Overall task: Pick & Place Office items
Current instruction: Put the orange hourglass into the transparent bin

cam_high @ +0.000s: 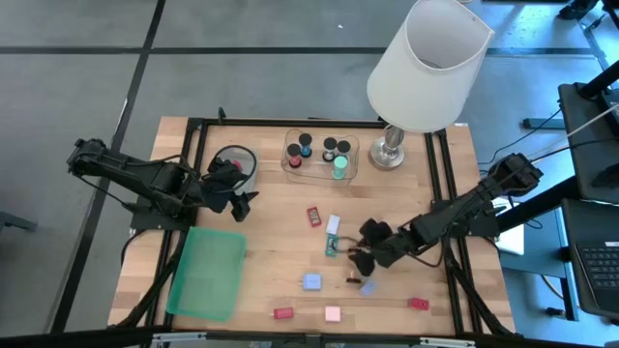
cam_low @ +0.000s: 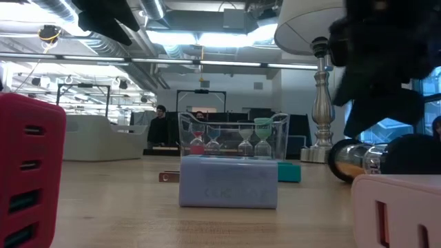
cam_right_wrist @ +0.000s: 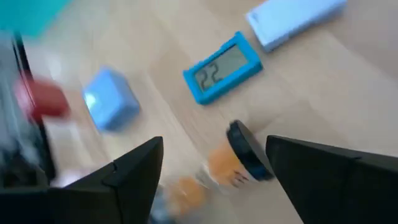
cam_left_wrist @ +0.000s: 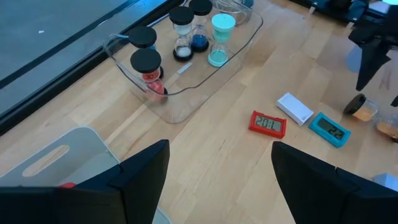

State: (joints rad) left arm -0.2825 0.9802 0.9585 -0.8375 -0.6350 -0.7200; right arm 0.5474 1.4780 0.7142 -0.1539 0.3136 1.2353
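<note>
Wooden planks make up the surface (cam_high: 271, 261), framed by black rails, with a white-shaded lamp (cam_high: 426, 63) at the far right and a green bin (cam_high: 207, 273) at the near left.

A clear tray (cam_high: 320, 155) at the far middle already holds five sand timers (cam_left_wrist: 180, 37), standing upright with black and green caps. Loose office items lie between the arms and toward the near edge: a red clock (cam_left_wrist: 267, 124), a white block (cam_left_wrist: 294, 108), a teal clock (cam_right_wrist: 222, 67), a blue cube (cam_right_wrist: 111, 99), and red and pink blocks along the near edge.

The right gripper (cam_high: 366, 259) hangs low over the middle right, its fingers spread apart and empty. Just beyond the fingers, an orange sand timer (cam_right_wrist: 233, 160) lies on its side, with the teal clock a little farther on and the blue cube off to one side.

The left gripper (cam_high: 235, 198) waits at the far left, open and empty, near the green bin.

The main risk, as I judge it, is the timer rolling: it is a cylinder on its side, and a finger landing off-centre could push it away or into the teal clock. Closing across the narrow glass waist instead of the caps might also let it slip or tilt.
</note>
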